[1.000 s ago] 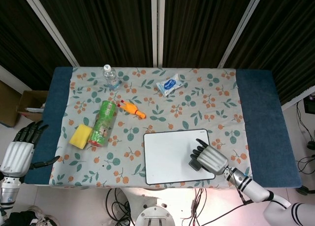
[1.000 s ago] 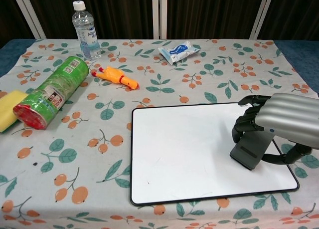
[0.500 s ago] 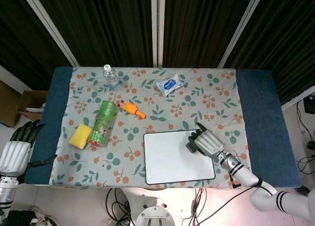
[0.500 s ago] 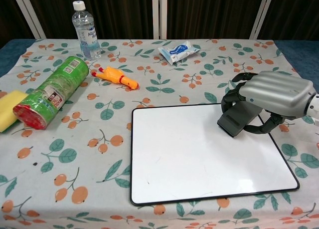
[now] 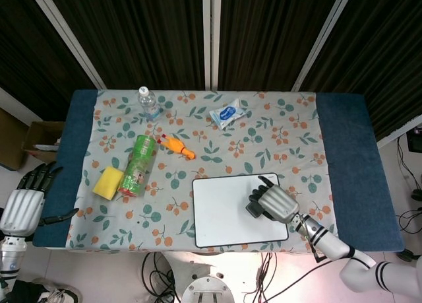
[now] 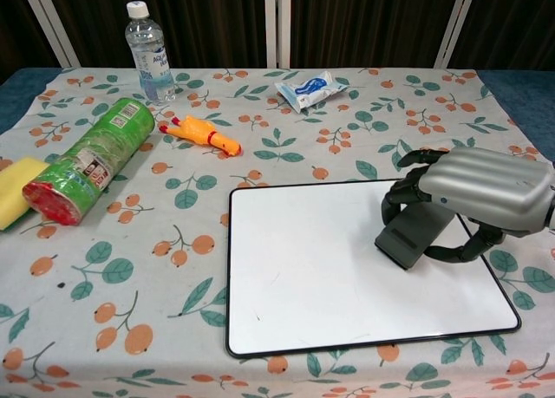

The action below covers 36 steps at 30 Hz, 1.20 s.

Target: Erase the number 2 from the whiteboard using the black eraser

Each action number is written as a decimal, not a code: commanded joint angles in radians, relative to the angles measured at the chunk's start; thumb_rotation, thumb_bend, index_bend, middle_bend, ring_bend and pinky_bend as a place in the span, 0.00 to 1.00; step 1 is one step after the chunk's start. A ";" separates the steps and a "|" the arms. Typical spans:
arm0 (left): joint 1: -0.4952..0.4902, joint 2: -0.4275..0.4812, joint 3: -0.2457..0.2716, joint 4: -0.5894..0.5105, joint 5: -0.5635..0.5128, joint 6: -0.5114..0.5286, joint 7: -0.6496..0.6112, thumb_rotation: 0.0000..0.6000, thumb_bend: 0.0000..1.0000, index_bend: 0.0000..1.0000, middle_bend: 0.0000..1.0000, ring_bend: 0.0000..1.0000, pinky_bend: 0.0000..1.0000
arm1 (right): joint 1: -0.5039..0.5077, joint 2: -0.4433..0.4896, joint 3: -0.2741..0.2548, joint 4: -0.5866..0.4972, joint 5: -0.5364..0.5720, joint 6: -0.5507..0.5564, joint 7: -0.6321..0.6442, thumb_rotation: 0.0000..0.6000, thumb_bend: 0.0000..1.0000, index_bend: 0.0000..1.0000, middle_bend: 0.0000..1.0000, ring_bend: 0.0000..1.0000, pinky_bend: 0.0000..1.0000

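Black eraser: it is looking like a dark grey-black block with flat faces and a long shape. In the chest view its lower end is pointing toward the camera, and it is sitting tilted over the right part of the whiteboard.

Eraser and hand: the right hand is gripping the eraser from above. The dark fingers are curling down over its far side and the thumb is wrapping under its near right side, so the block is sticking out below and to the left of the palm. I cannot tell if the bottom face is pressing on the board or hanging just over it.

Whiteboard: it is lying flat near the front edge of the table, with a thin black frame. Its surface is showing plain white in both views, and no written mark is showing on it.

Left hand: it is hanging off the left end of the table, well apart from the board, holding nothing, with the fingers apart.

Table: a flowered cloth is covering it.

Other things: a green can is lying on its side beside a yellow sponge, and a water bottle is standing at the back.
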 commanded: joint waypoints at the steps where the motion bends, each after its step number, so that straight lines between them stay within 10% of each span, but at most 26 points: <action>1: -0.001 0.000 0.000 -0.003 0.000 -0.001 0.002 0.50 0.09 0.14 0.08 0.06 0.16 | -0.017 0.035 -0.036 -0.047 -0.029 0.015 -0.029 1.00 0.44 0.73 0.57 0.45 0.11; 11: -0.002 0.007 0.004 -0.017 0.007 -0.001 0.014 0.51 0.08 0.14 0.08 0.06 0.16 | -0.050 0.122 -0.090 -0.151 -0.028 0.000 -0.079 1.00 0.43 0.74 0.58 0.46 0.11; 20: -0.002 0.010 0.004 -0.027 0.008 -0.001 0.023 0.50 0.09 0.14 0.08 0.06 0.16 | -0.068 0.165 0.006 -0.160 -0.027 0.152 -0.015 1.00 0.43 0.74 0.58 0.46 0.12; 36: -0.013 0.005 0.003 -0.020 0.004 -0.019 0.021 0.50 0.09 0.14 0.08 0.06 0.16 | -0.071 0.015 0.131 0.317 0.270 -0.029 0.185 1.00 0.40 0.70 0.55 0.46 0.11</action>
